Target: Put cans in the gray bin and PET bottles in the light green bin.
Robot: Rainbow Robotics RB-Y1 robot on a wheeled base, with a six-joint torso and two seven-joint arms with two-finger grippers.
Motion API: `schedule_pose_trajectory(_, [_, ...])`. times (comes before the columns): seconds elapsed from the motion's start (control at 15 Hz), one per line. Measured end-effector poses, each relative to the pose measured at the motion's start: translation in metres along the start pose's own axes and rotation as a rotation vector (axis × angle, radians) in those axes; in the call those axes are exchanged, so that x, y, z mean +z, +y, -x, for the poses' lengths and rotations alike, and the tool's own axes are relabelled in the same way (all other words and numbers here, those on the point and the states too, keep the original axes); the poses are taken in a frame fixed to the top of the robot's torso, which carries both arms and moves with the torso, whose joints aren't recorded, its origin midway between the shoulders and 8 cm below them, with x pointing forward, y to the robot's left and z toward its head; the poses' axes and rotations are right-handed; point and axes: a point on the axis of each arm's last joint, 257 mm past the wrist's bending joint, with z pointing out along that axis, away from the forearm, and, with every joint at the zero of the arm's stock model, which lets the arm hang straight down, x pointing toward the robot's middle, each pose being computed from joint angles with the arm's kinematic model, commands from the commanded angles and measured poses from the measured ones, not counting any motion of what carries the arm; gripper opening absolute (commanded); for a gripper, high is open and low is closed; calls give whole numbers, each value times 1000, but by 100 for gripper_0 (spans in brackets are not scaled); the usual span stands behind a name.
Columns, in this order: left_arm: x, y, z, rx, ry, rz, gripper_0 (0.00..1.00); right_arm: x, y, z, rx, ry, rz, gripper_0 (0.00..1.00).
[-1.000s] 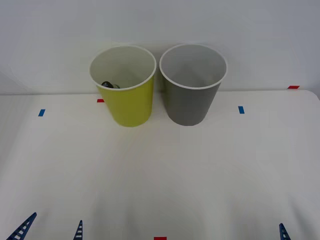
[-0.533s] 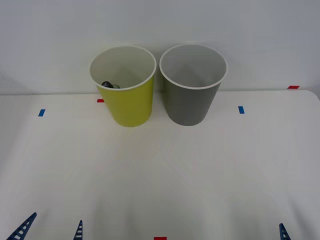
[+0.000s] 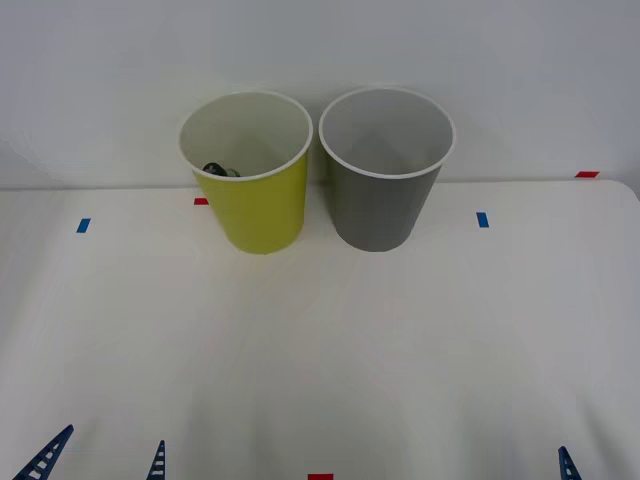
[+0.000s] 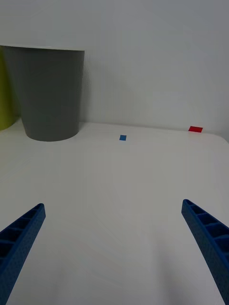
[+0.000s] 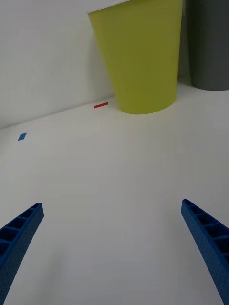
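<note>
1. Left gripper (image 5: 112,252) and right gripper (image 4: 112,252) hover spread and empty, well short of the light green bin (image 3: 252,200).
2. The PET bottle's black cap (image 3: 216,169) peeks inside that bin; the gray bin (image 3: 382,205) stands beside it. Sorting looks finished.

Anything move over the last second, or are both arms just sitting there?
Nothing visibly changed. The left end effector and right end effector stay open and low at the near edge of the table. The light green bin, with a dark object inside, and the gray bin stand side by side as before.
</note>
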Motion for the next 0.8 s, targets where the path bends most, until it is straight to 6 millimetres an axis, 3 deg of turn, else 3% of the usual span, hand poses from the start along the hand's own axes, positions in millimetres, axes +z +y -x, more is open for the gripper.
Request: schedule_pose_trajectory(0.8, [0, 0, 0, 0, 0, 0, 100, 0, 0, 0, 0, 0, 0, 100])
